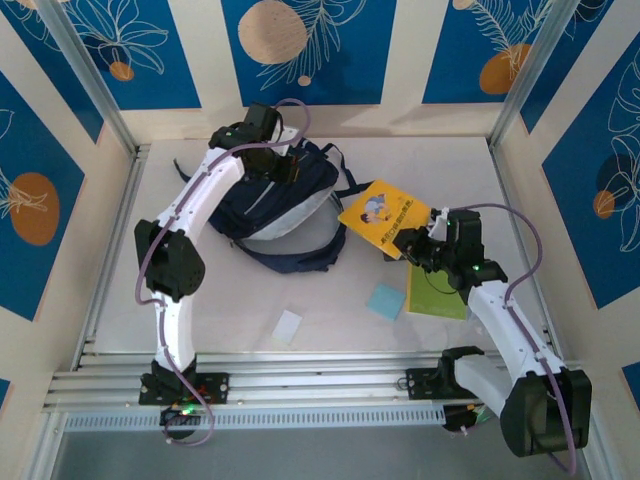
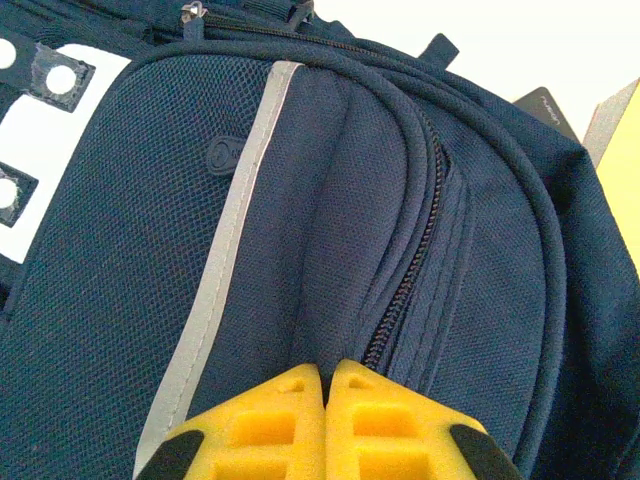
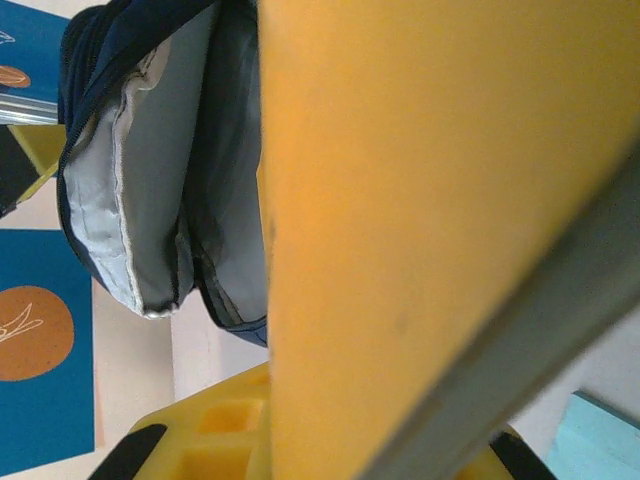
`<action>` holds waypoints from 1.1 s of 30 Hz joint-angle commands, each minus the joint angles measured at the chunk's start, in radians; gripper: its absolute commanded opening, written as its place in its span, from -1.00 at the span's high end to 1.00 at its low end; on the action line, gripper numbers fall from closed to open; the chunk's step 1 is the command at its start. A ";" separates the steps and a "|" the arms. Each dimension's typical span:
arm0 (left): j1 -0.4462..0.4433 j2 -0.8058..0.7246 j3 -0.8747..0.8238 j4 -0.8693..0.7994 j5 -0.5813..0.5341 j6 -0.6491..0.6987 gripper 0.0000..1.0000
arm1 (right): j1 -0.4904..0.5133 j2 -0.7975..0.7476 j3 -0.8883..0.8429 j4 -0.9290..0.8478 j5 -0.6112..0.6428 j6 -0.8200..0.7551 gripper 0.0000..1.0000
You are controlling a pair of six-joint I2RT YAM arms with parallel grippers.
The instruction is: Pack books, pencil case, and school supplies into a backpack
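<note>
Left claw (image 2: 325, 372): the pads (image 2: 265, 425) are sitting fully together with no gap. The tips are pressing into the backpack (image 2: 120, 300) fabric right beside the zipper (image 2: 405, 290). Can't tell whether any cloth is being pinched between them.

Right claw (image 1: 425, 243): it's clamping the yellow-orange book (image 1: 383, 213) by its near-right edge. In the right wrist view the book is running between the yellow fingers (image 3: 215, 432). The book is hanging tilted, with its left corner reaching the backpack's open mouth, where the grey lining (image 3: 130, 200) is showing.

Layout on the tabletop:
- The backpack is lying toward the far edge, left of centre, with its mouth facing right.
- The lime green book (image 1: 437, 297) is lying flat toward the right edge.
- The light-blue pad (image 1: 385, 300) is sitting just beside the green book on its left.
- The white piece (image 1: 287, 326) is lying close to the near edge, about mid-width, well apart from the pad.

Hard to read:
- The held book is blocking most of the right wrist view, so the claw's far finger is barely showing.
- The right arm is covering part of the green book's right side.
- A dark flat corner (image 2: 545, 108) with small lettering is peeking past the backpack in the left wrist view. Can't tell what it is.
- The backpack's white patch (image 2: 45, 150) is being cut off at the frame edge.
</note>
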 commanded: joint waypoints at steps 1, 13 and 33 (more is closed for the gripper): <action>0.012 -0.016 0.058 0.034 0.071 -0.038 1.00 | 0.047 0.000 0.026 0.145 -0.018 0.037 1.00; 0.015 -0.032 0.065 0.060 0.103 -0.073 1.00 | 0.341 0.475 0.176 0.663 0.020 0.154 1.00; 0.017 -0.108 -0.069 0.181 0.143 -0.156 1.00 | 0.496 1.291 0.749 1.077 0.229 0.443 0.81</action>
